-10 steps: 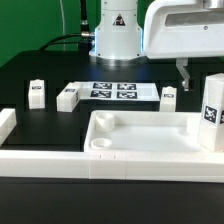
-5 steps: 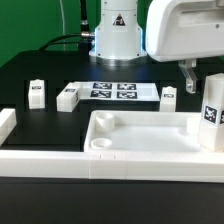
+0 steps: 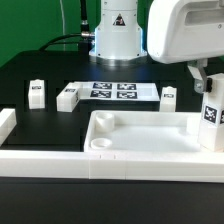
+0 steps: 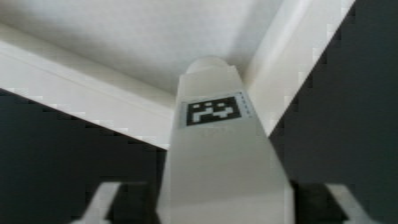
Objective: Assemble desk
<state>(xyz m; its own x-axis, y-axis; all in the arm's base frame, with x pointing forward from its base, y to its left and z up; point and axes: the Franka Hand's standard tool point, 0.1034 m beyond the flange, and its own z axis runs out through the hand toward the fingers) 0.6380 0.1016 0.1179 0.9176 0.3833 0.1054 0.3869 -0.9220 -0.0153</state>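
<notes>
K: Gripper (image 3: 204, 76) has turned on the spot since a second ago and is still over the upright leg (image 3: 211, 115).
M: Any labels?
K: A black-white tag (image 4: 214, 110) on the leg's face. No readable writing.
M: Pose? Claw?
K: The wrist points down, with the fingers either side of the leg's top. Clamped or only straddling, cannot tell. The leg stands at the tabletop's (image 3: 150, 135) end on the exterior view's right.

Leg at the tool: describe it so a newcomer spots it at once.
Find the white tabletop in the foreground and follow it to its end at the exterior view's right. A white square leg stands upright there. Unlike the three legs farther back, it has the tool at its top.
</notes>
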